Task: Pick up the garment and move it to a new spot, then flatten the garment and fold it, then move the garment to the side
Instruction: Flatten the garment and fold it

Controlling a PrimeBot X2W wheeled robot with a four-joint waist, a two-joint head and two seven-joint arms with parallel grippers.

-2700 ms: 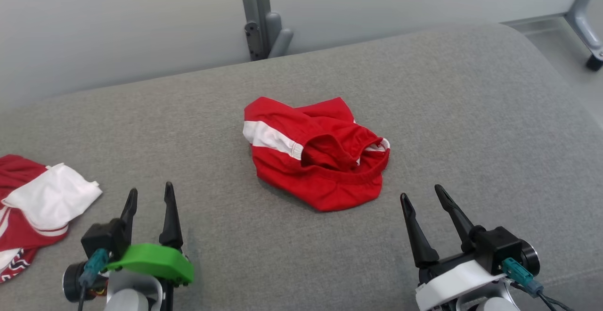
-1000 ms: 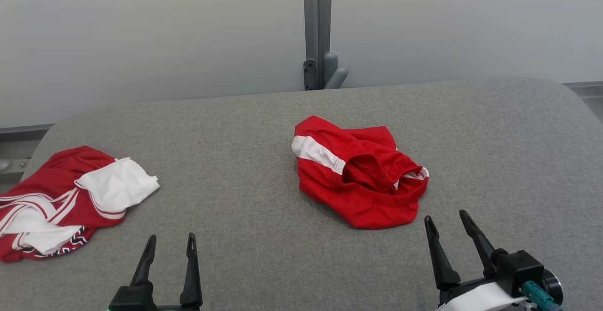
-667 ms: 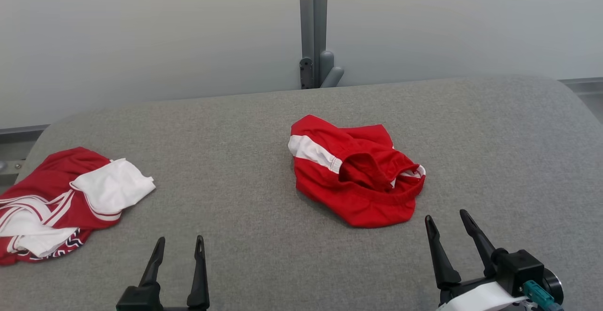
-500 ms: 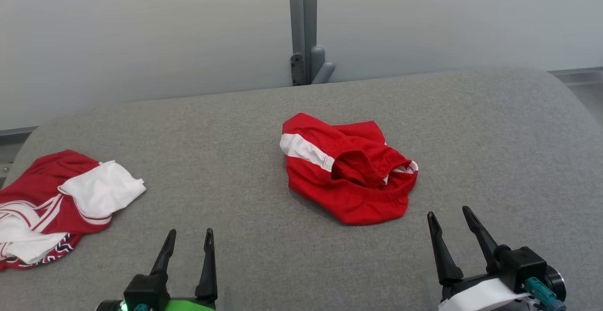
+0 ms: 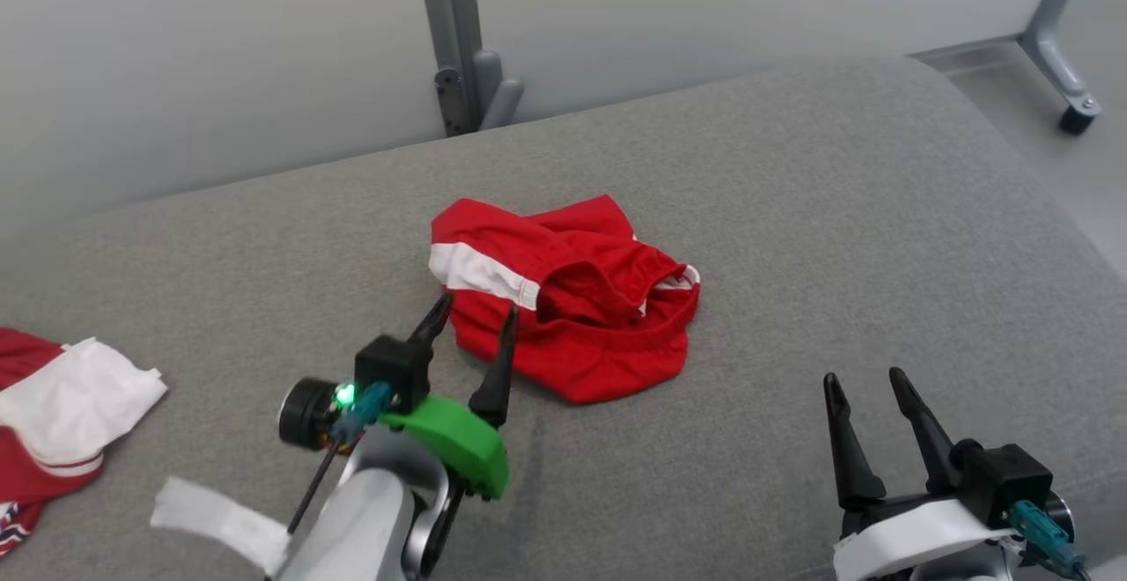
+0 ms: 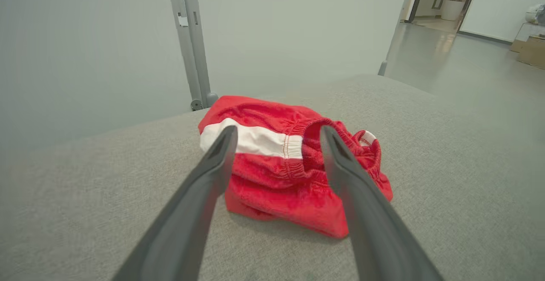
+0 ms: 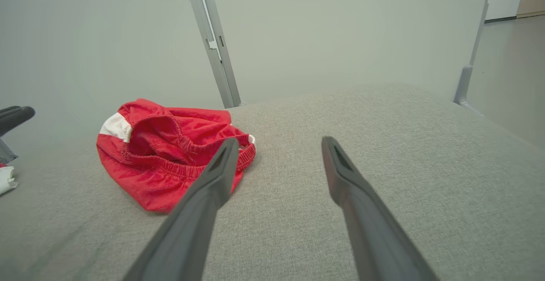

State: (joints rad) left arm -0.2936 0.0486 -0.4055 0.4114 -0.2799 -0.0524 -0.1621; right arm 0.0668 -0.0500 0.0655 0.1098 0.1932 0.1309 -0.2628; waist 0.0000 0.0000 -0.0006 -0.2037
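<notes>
The garment [image 5: 572,299] is a crumpled pair of red shorts with a white side stripe and an elastic waistband, lying mid-surface on the grey padded table [image 5: 836,211]. My left gripper [image 5: 475,312] is open, its two dark fingertips short of the garment's near-left edge, well above the table with nothing clamped. In the left wrist view the garment [image 6: 289,162] lies just beyond and between the spread fingers [image 6: 213,174]. My right gripper [image 5: 867,378] stands open at the lower right, apart from the garment. The right wrist view has the garment [image 7: 170,157] to the left of its fingers.
A second red-and-white garment [image 5: 62,414] lies at the table's left edge. A grey metal post [image 5: 458,35] stands behind the table before a pale wall. A frame leg with a caster [image 5: 1065,62] is at the far right, past the table's rounded edge.
The head camera has swung, shifting the whole scene. My left arm has reached forward and up toward the garment's near-left edge. The right gripper has moved a little to the right, and the garment lies as before.
</notes>
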